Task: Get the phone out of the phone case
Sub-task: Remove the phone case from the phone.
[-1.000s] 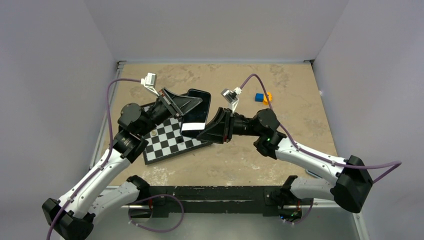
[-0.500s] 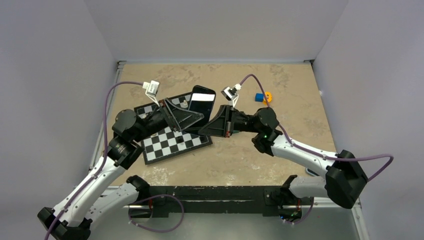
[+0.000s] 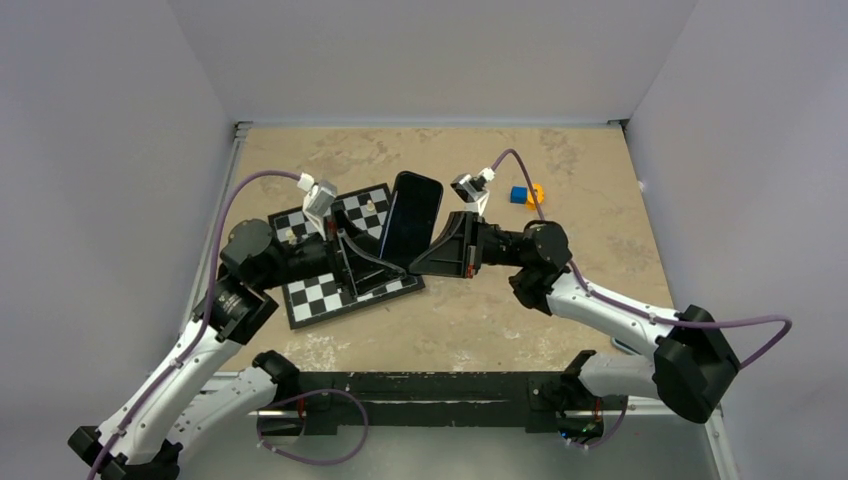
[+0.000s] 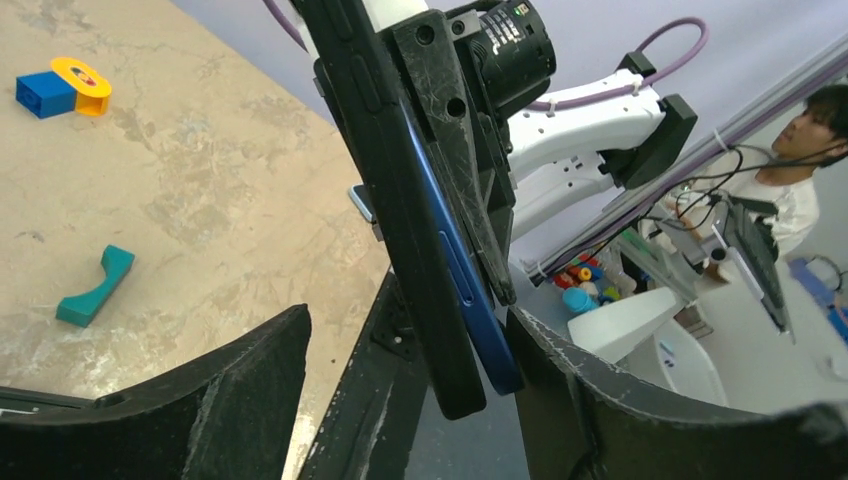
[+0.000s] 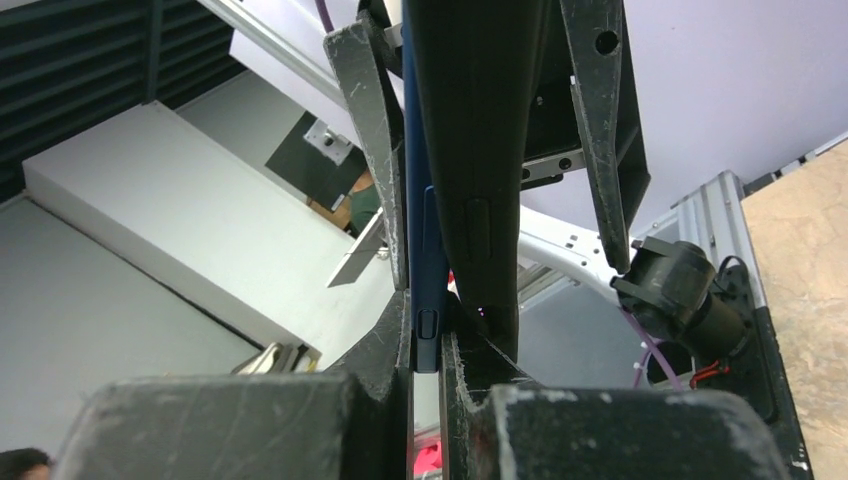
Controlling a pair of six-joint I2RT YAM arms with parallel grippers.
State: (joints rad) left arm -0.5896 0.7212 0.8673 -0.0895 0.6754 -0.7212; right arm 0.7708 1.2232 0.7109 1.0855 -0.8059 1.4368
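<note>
Half separated, seemingly: right gripper point(image 5: 427, 345) at 3 o'clock pinches the phone point(image 4: 495, 355); the left gripper point(image 4: 408, 315), jaws spread, must next clamp the phone case point(image 4: 390, 200).

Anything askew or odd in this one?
Yes. The blue-edged phone looks partly out of its thin black phone case, splaying at one end; the shut right gripper holds them on edge in the air, the open left gripper straddling them.

Phone case point(image 4: 385, 200) top cut off; phone point(image 4: 470, 300) mostly hidden, only edge vis in wrist views.
</note>
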